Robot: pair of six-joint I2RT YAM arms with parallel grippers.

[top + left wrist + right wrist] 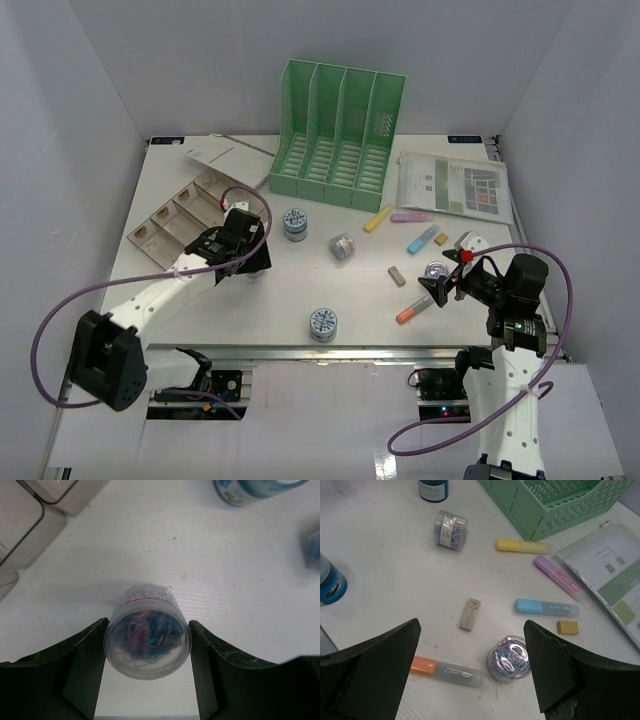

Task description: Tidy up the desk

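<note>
The counter [290,285], spread under both arms, was mostly untidied: highlighters [546,607], erasers [469,614] and tubs [322,322] lay loose on its right half, nearer than the green rack [340,130]. The left gripper [147,625] had its jaws clenched on a paper-clip tub [147,647] beside the compartment box [165,225]; the right gripper [471,627] hung with jaws released.

File rack [340,130]: back centre of bench [365,300]
Compartment box [180,215]: left of rack
Papers [455,185]: right of rack
Markers [425,240]: before papers
Clip jar [147,645]: between left gripper [147,624] jaws, near box
</note>
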